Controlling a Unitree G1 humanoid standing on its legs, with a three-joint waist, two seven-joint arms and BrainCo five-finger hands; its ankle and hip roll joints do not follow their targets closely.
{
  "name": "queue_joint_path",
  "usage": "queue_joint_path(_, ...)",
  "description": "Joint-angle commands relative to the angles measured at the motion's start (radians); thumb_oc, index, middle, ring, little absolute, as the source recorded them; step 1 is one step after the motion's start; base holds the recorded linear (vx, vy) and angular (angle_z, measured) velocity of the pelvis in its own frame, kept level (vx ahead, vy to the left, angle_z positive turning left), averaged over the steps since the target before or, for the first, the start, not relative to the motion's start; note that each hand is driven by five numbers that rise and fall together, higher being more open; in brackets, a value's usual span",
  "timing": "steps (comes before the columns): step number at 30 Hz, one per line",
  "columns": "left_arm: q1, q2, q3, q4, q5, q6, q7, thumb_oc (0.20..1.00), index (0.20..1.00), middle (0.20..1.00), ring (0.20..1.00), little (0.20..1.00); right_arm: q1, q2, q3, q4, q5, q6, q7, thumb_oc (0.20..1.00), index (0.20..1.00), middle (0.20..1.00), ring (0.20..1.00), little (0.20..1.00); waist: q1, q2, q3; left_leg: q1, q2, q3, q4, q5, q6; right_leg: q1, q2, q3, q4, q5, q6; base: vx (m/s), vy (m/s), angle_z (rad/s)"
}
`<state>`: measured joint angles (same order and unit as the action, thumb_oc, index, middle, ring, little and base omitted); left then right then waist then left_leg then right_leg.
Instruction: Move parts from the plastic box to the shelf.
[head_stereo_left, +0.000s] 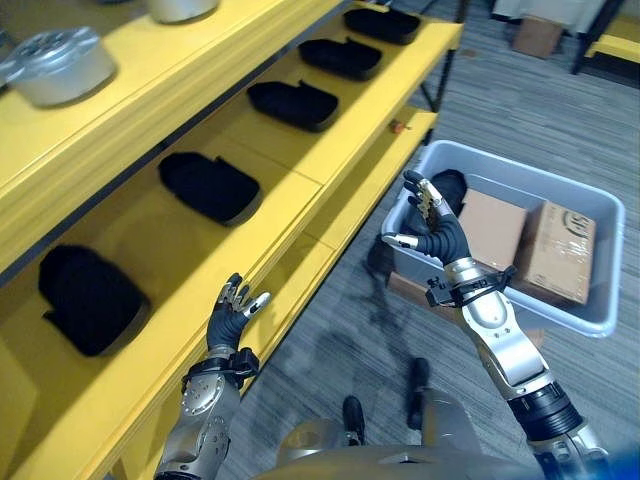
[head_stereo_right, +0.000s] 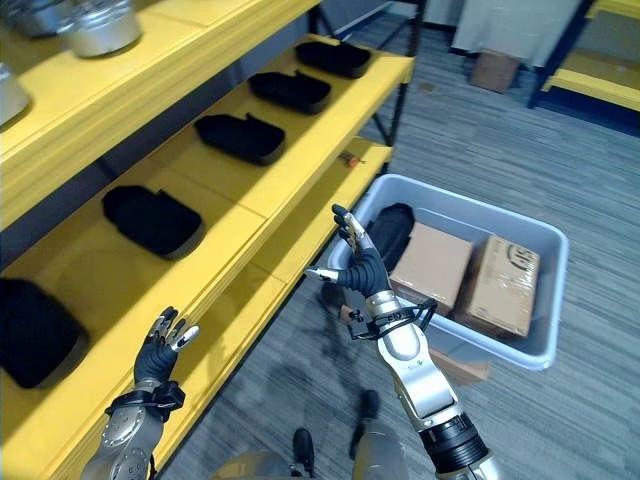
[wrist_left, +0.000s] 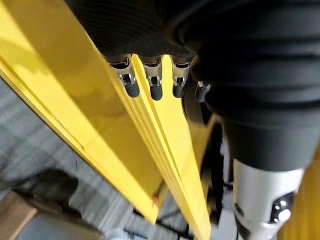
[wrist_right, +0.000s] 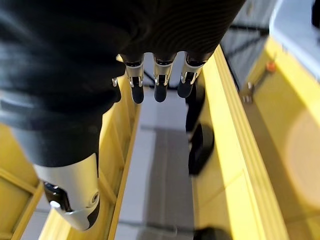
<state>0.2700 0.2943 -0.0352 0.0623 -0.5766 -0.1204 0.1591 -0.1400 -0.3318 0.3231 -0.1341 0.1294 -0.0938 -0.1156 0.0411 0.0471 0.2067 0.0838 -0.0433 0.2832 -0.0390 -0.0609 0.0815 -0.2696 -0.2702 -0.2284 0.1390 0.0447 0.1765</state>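
- Fingers of the right hand (head_stereo_left: 440, 232) are spread and straight, thumb held out to the side, with nothing between them; the hand hangs at the near corner of the plastic box (head_stereo_left: 600, 215), above its rim.
- Fingers of the left hand (head_stereo_left: 230, 318) are likewise loose and apart, holding nothing, raised just beside the front edge of the yellow shelf (head_stereo_left: 300, 165).
- Five black parts (head_stereo_left: 210, 186) already lie in a row on the middle level of the shelf, each well apart from its neighbour, so much of the job looks done.
- One more black part (head_stereo_right: 390, 232) sits in the box at the corner nearest the shelf, just past the right hand's fingertips; I judge this the next to be lifted.
- Its long axis seems to run along the box's end wall, roughly away from the robot, though the hand hides some of it and its facing cannot be told.
- Two cardboard boxes (head_stereo_left: 558, 250) lie beside it in the box.
- Silver round parts (head_stereo_left: 60, 65) stand on the top level.
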Motion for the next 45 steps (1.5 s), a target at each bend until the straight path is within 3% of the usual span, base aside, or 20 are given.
queue_joint_path(1,0.045,0.017,0.023,-0.066,0.014,-0.036,-0.003,1.000,1.000,1.000,1.000,1.000,0.005,-0.033,-0.059,-0.058,-0.034,-0.032,0.000,1.000,1.000,1.000,1.000,1.000,0.010,-0.007,-0.013,-0.016,0.011,-0.188,-0.009,0.010,-0.044,0.061,0.079,-0.036,-0.136,0.113,-0.006,0.19,-0.149,-0.58)
queue_joint_path(5,0.043,-0.013,0.010,-0.055,0.019,-0.027,-0.004,1.000,1.000,1.000,1.000,1.000,0.067,-0.061,-0.114,-0.073,-0.033,-0.031,-0.002,1.000,1.000,1.000,1.000,1.000,-0.011,-0.026,-0.036,0.008,0.036,-0.203,0.000,-0.015,-0.067,0.114,0.101,-0.051,-0.145,0.091,-0.023,0.21,-0.153,0.05)
queue_joint_path(12,0.010,-0.007,-0.013,-0.054,0.032,-0.013,-0.021,1.000,1.000,1.000,1.000,1.000,0.216,-0.115,-0.242,-0.083,-0.051,-0.030,-0.004,1.000,1.000,1.000,1.000,1.000,-0.066,-0.009,-0.034,0.020,0.101,-0.217,0.020,-0.023,-0.111,0.127,0.098,-0.118,-0.053,0.000,-0.055,0.18,-0.141,0.15)
queue_joint_path(17,0.034,-0.008,-0.002,-0.062,0.046,-0.004,-0.040,1.000,1.000,1.000,1.000,1.000,0.384,-0.119,-0.358,-0.073,-0.011,-0.030,0.023,1.000,1.000,1.000,1.000,1.000,-0.110,0.001,-0.032,0.026,0.141,-0.209,0.017,0.007,-0.143,0.120,0.118,-0.126,-0.037,-0.041,-0.073,0.17,-0.127,0.24)
queue_joint_path(20,0.058,-0.019,0.025,-0.068,0.039,-0.009,-0.047,1.000,1.000,1.000,1.000,1.000,0.400,-0.118,-0.374,-0.067,0.012,-0.035,0.035,1.000,1.000,1.000,1.000,1.000,-0.114,-0.008,-0.019,-0.023,0.160,-0.199,0.146,0.044,-0.159,0.124,0.152,-0.096,-0.047,-0.065,-0.103,0.09,-0.114,-0.06)
queue_joint_path(21,0.058,-0.019,0.026,-0.068,0.039,-0.009,-0.047,1.000,1.000,1.000,1.000,1.000,0.400,-0.118,-0.374,-0.067,0.012,-0.035,0.035,1.000,1.000,1.000,1.000,1.000,-0.113,-0.008,-0.020,-0.026,0.160,-0.199,0.149,0.043,-0.159,0.123,0.153,-0.096,-0.048,-0.065,-0.103,0.05,-0.135,-0.11)
queue_joint_path(22,0.054,-0.019,0.029,-0.067,0.037,-0.016,-0.044,1.000,1.000,1.000,1.000,1.000,0.383,-0.125,-0.363,-0.061,0.019,-0.042,0.035,1.000,1.000,1.000,1.000,1.000,-0.097,-0.019,-0.003,-0.076,0.139,-0.231,0.261,0.071,-0.165,0.129,0.165,-0.072,-0.061,-0.063,-0.115,-0.05,-0.145,-0.27)
queue_joint_path(23,0.047,-0.018,0.020,-0.068,0.032,-0.023,-0.046,1.000,1.000,1.000,1.000,1.000,0.365,-0.135,-0.351,-0.063,0.031,-0.053,0.037,1.000,1.000,1.000,1.000,1.000,-0.070,-0.046,0.035,-0.175,0.074,-0.291,0.415,0.096,-0.169,0.143,0.167,-0.050,-0.084,-0.058,-0.127,-0.06,-0.141,-0.50)
queue_joint_path(24,0.046,-0.017,0.020,-0.068,0.032,-0.023,-0.046,1.000,1.000,1.000,1.000,1.000,0.364,-0.134,-0.351,-0.063,0.031,-0.054,0.037,1.000,1.000,1.000,1.000,1.000,-0.073,-0.049,0.030,-0.184,0.070,-0.294,0.416,0.101,-0.167,0.138,0.163,-0.053,-0.086,-0.055,-0.127,-0.02,-0.131,-0.44)
queue_joint_path(25,0.039,-0.013,0.011,-0.071,0.026,-0.017,-0.052,1.000,1.000,1.000,1.000,1.000,0.356,-0.136,-0.353,-0.069,0.022,-0.060,0.027,1.000,1.000,1.000,1.000,1.000,-0.070,-0.074,0.039,-0.251,0.110,-0.267,0.367,0.071,-0.146,0.150,0.158,-0.053,-0.106,-0.059,-0.117,0.04,-0.044,-0.51)
queue_joint_path(26,0.039,-0.013,0.011,-0.071,0.026,-0.017,-0.052,1.000,1.000,1.000,1.000,1.000,0.356,-0.136,-0.353,-0.069,0.022,-0.060,0.027,1.000,1.000,1.000,1.000,1.000,-0.068,-0.074,0.039,-0.250,0.111,-0.265,0.367,0.069,-0.146,0.150,0.159,-0.052,-0.106,-0.059,-0.117,0.19,0.055,-0.12)
queue_joint_path(27,0.033,0.003,-0.006,-0.077,0.029,-0.015,-0.048,1.000,1.000,1.000,1.000,1.000,0.323,-0.126,-0.342,-0.047,0.031,-0.063,-0.005,1.000,1.000,1.000,1.000,1.000,-0.052,-0.095,0.047,-0.277,0.194,-0.299,0.185,0.100,-0.147,0.171,0.145,-0.026,-0.117,-0.061,-0.092,0.14,0.102,-0.04)
queue_joint_path(28,0.033,0.003,-0.006,-0.077,0.029,-0.015,-0.048,1.000,1.000,1.000,1.000,1.000,0.323,-0.126,-0.342,-0.047,0.031,-0.063,-0.005,1.000,1.000,1.000,1.000,1.000,-0.052,-0.095,0.047,-0.276,0.194,-0.299,0.184,0.100,-0.147,0.171,0.145,-0.026,-0.117,-0.061,-0.092,0.23,0.266,0.16)
queue_joint_path(29,0.026,0.006,-0.012,-0.072,0.032,-0.017,-0.036,1.000,1.000,1.000,1.000,1.000,0.299,-0.119,-0.327,-0.034,0.049,-0.064,-0.019,1.000,1.000,1.000,1.000,1.000,-0.039,-0.084,0.049,-0.314,0.257,-0.366,0.050,0.217,-0.179,0.177,0.145,0.007,-0.116,-0.071,-0.079,0.17,0.269,-0.14)
queue_joint_path(30,0.021,0.000,-0.019,-0.059,0.040,-0.017,-0.025,1.000,1.000,1.000,1.000,1.000,0.278,-0.111,-0.304,-0.023,0.051,-0.066,-0.029,1.000,1.000,1.000,1.000,1.000,-0.026,-0.076,0.048,-0.312,0.273,-0.398,-0.012,0.244,-0.199,0.190,0.142,0.029,-0.115,-0.082,-0.073,0.22,0.375,-0.37)
queue_joint_path(32,0.014,-0.012,-0.020,-0.045,0.038,-0.022,-0.029,1.000,1.000,1.000,1.000,1.000,0.278,-0.110,-0.300,-0.037,0.055,-0.062,-0.018,1.000,1.000,1.000,1.000,1.000,-0.028,-0.050,0.043,-0.294,0.291,-0.381,-0.032,0.270,-0.226,0.203,0.138,0.060,-0.114,-0.089,-0.063,0.16,0.338,-0.72)
queue_joint_path(34,0.009,-0.016,-0.026,-0.045,0.043,-0.026,-0.045,1.000,1.000,1.000,1.000,1.000,0.283,-0.096,-0.286,-0.054,0.049,-0.059,0.008,1.000,1.000,1.000,1.000,1.000,-0.031,-0.033,0.028,-0.253,0.273,-0.348,-0.007,0.210,-0.214,0.215,0.109,0.095,-0.120,-0.071,-0.040,0.17,0.463,-0.78)
queue_joint_path(37,0.000,-0.006,-0.029,-0.048,0.046,-0.028,-0.044,1.000,1.000,1.000,1.000,1.000,0.286,-0.085,-0.281,-0.057,0.051,-0.056,0.010,1.000,1.000,1.000,1.000,1.000,-0.032,-0.036,0.029,-0.256,0.259,-0.332,0.022,0.191,-0.207,0.221,0.088,0.098,-0.120,-0.065,-0.033,0.10,0.288,-0.95)
queue_joint_path(39,-0.042,0.046,-0.025,-0.058,0.064,-0.039,-0.028,1.000,1.000,1.000,1.000,1.000,0.274,-0.052,-0.258,-0.052,0.069,-0.047,0.020,1.000,1.000,1.000,1.000,1.000,-0.046,-0.060,0.041,-0.260,0.209,-0.258,0.114,0.105,-0.175,0.210,0.021,0.134,-0.133,-0.020,0.001,0.06,0.390,-0.28)
queue_joint_path(45,-0.111,0.097,-0.022,-0.088,0.101,-0.056,0.004,1.000,1.000,1.000,1.000,1.000,0.247,-0.054,-0.232,-0.056,0.072,-0.049,0.036,1.000,1.000,1.000,1.000,1.000,-0.060,-0.093,0.048,-0.280,0.194,-0.179,0.200,0.033,-0.152,0.161,-0.013,0.173,-0.148,0.022,0.026,0.02,0.139,-0.61)
